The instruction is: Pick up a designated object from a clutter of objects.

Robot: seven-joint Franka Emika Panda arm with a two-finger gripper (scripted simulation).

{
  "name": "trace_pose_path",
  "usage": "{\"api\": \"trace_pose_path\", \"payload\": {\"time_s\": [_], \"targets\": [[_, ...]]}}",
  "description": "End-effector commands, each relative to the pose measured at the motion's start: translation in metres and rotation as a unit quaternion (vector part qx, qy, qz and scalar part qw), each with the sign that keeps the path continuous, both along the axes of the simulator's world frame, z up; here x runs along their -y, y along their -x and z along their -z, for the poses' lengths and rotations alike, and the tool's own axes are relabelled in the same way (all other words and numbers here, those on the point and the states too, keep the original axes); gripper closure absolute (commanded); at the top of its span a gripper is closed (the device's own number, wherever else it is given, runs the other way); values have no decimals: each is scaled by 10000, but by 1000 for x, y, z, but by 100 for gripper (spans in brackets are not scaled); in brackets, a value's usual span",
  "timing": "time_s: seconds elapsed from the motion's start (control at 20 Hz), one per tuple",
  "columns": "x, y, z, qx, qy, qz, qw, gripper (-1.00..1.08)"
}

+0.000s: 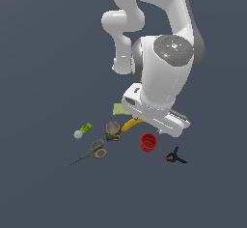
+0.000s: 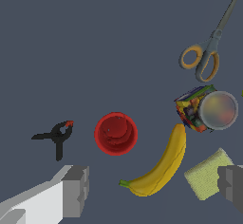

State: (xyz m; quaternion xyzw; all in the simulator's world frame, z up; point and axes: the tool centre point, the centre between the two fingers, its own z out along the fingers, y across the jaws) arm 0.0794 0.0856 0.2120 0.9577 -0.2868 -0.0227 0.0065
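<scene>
The small black spring clamp (image 1: 176, 156) with a red-orange tip lies on the dark floor, at the exterior view's right of the red cup (image 1: 149, 142). In the wrist view the clamp (image 2: 57, 135) lies flat beside the cup (image 2: 116, 133), apart from it. My gripper (image 2: 154, 190) is open and empty, with its fingers (image 2: 76, 190) spread wide. It hangs above the clutter, over the banana (image 2: 159, 163) and the cup, and touches nothing. In the exterior view the gripper (image 1: 153, 124) is mostly hidden under the white hand.
A small can (image 1: 113, 131) stands beside the banana (image 1: 131, 124). Grey scissors with orange handles (image 1: 89, 153) and a green-white tube (image 1: 83, 130) lie at the exterior view's left. A yellow-green sponge pad (image 1: 120, 108) lies behind them, partly under the hand.
</scene>
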Motion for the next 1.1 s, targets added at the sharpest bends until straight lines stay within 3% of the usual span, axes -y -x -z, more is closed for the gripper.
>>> {"api": "trace_pose_path", "payload": {"time_s": [0.0, 0.5, 1.05], "targets": [[-9, -7, 9, 17, 15, 259, 9997, -92], [-48, -29, 46, 82, 60, 1264, 9919, -92], [-92, -46, 90, 150, 87, 2354, 9718, -92]]}}
